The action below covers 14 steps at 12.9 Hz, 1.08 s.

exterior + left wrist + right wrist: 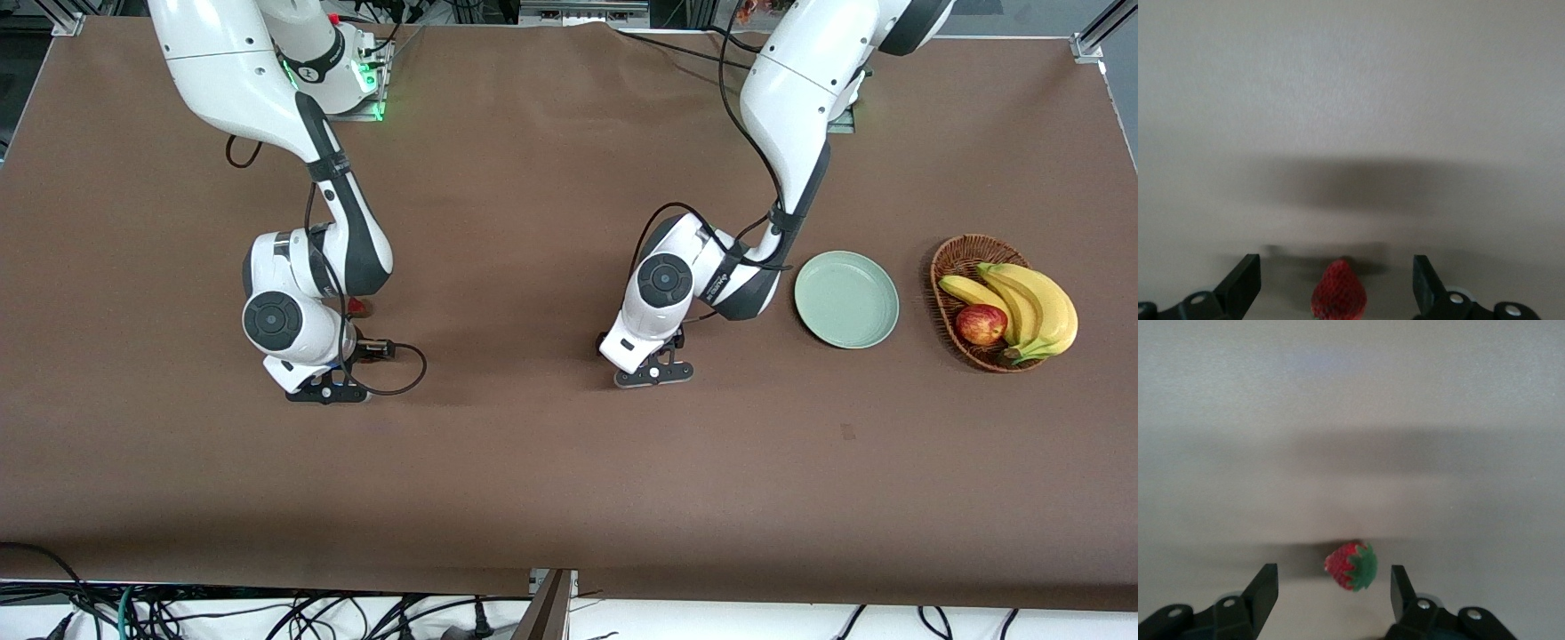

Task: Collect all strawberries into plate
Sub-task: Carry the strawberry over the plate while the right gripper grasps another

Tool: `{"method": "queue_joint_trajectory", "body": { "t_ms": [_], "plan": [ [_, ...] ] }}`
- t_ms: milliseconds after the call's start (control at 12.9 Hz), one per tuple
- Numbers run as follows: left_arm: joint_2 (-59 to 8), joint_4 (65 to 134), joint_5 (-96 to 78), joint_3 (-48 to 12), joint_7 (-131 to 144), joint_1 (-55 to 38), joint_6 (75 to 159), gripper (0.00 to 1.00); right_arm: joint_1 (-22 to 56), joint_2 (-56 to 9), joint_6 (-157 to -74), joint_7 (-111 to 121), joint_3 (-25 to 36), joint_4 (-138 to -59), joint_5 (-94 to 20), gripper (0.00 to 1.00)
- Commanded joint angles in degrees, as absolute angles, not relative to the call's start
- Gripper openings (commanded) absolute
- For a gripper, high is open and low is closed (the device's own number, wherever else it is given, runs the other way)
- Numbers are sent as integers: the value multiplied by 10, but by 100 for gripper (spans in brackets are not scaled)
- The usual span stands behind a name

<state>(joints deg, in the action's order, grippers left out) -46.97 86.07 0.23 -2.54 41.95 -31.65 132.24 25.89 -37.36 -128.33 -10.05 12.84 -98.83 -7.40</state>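
In the left wrist view my left gripper (1336,285) is open, low over the brown table, with a red strawberry (1338,293) lying between its fingers (1245,283) and touching neither. My right gripper (1333,590) is open too, and a strawberry (1351,565) with a green cap lies just past its fingertips. The front view shows the left gripper (647,356) mid-table and the right gripper (311,366) toward the right arm's end. A strawberry (358,308) peeks out beside the right wrist. The mint-green plate (845,299) holds nothing and lies beside the left arm.
A wicker basket (958,258) with bananas (1036,307) and a red-yellow apple (981,324) stands past the plate at the left arm's end. A black cable (400,378) loops on the table by the right gripper. Brown cloth covers the table.
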Motion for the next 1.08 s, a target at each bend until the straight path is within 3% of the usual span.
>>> {"method": "queue_joint_trajectory", "body": {
  "t_ms": [0,310,465,697,1007],
  "plan": [
    [-461,870,7,-24,431,-320,1292,100,255,-361,-1323,-86,126,-1022,-75,71],
    [-461,867,-12,-24,451,-320,1290,46,254,-360,-1319,-86,126,-1022,-77,43],
    [-461,866,-13,-24,466,-322,1288,27,254,-361,-1319,-86,126,-1022,-79,42],
    [-435,862,-18,-25,457,-313,1229,21,254,-362,-1324,-86,125,-1027,-80,42],
    [-346,887,-75,-32,349,-242,1127,20,254,-366,-1327,-86,125,-1027,-81,42]
  ]
}}
